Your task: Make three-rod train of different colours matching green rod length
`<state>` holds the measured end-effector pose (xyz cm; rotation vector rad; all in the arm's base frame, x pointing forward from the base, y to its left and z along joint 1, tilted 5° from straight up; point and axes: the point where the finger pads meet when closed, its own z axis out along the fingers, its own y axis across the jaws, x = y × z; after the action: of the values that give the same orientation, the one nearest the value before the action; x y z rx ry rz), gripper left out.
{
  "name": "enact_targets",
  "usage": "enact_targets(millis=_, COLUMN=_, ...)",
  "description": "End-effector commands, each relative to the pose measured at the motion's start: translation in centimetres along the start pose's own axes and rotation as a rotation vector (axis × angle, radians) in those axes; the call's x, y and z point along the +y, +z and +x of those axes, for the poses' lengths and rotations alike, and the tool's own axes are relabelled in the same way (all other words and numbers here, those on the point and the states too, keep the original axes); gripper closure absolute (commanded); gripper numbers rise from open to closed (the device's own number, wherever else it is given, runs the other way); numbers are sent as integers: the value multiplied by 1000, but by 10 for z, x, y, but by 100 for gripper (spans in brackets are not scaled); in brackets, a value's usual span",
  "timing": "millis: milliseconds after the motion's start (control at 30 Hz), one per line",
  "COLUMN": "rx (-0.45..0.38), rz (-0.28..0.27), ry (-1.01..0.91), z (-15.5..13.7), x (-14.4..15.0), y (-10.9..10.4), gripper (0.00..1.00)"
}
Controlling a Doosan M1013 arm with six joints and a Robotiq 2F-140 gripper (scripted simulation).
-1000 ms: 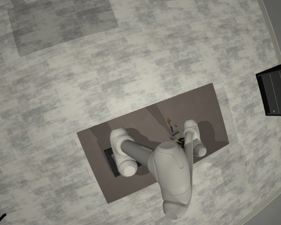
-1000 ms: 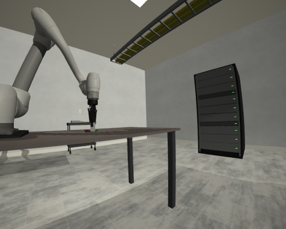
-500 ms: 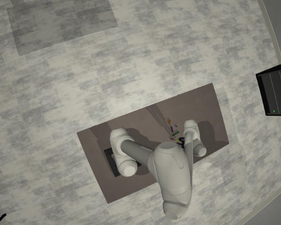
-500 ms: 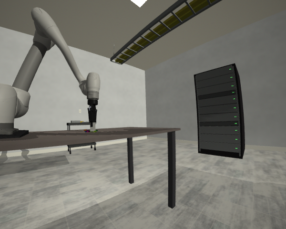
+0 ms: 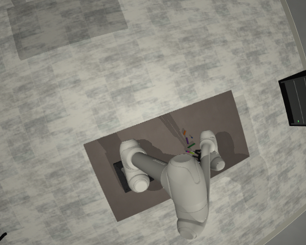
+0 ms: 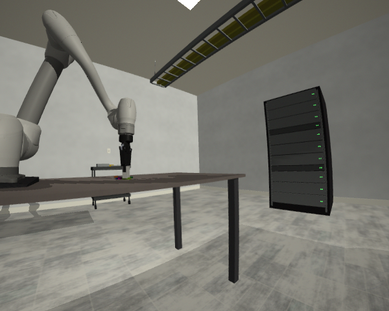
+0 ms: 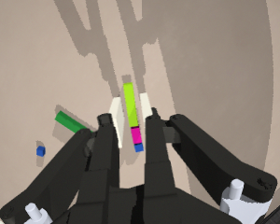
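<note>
A lime rod [image 7: 130, 105], a magenta rod [image 7: 136, 135] [image 5: 188, 151] and a blue rod [image 7: 139, 147] lie flat end to end in roughly one straight line, with no clear gaps in the wrist view. My gripper [image 7: 132, 106] [image 6: 126, 173] is slightly open, its pale fingertips low at the table on either side of the lime rod, with a strip of table showing on both sides. The green rod [image 7: 70, 120] [image 5: 191, 145] lies apart, slanting, its near end close to the gripper's left linkage. Small sideways offsets in the row are too fine to judge.
A second blue rod [image 7: 40, 151] [image 5: 191, 137] lies beyond the green one. A purple rod [image 5: 187, 140] and an orange rod [image 5: 184, 132] lie farther out on the table [image 5: 213, 105]. A black server rack [image 6: 295, 150] stands off the table.
</note>
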<state>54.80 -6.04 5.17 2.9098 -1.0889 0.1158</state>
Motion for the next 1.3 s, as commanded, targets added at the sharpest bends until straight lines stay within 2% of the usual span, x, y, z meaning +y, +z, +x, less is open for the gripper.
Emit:
enact_targets(millis=0, rx=2, rz=-2, ry=6, z=2, x=2, y=-10, gripper=85)
enact_targets(millis=133, rx=2, rz=-2, ry=6, z=2, x=2, y=-18, gripper=85)
enact_targets(millis=533, rx=2, rz=-2, ry=6, z=2, x=2, y=-78, gripper=85)
enact_targets(millis=833, rx=2, rz=-2, ry=6, z=2, x=2, y=-87, gripper=85)
enact_targets(millis=867, rx=2, rz=-2, ry=6, z=2, x=2, y=-87, gripper=0)
enact_targets(millis=1267, rx=2, rz=-2, ry=6, z=2, x=2, y=-87, gripper=0)
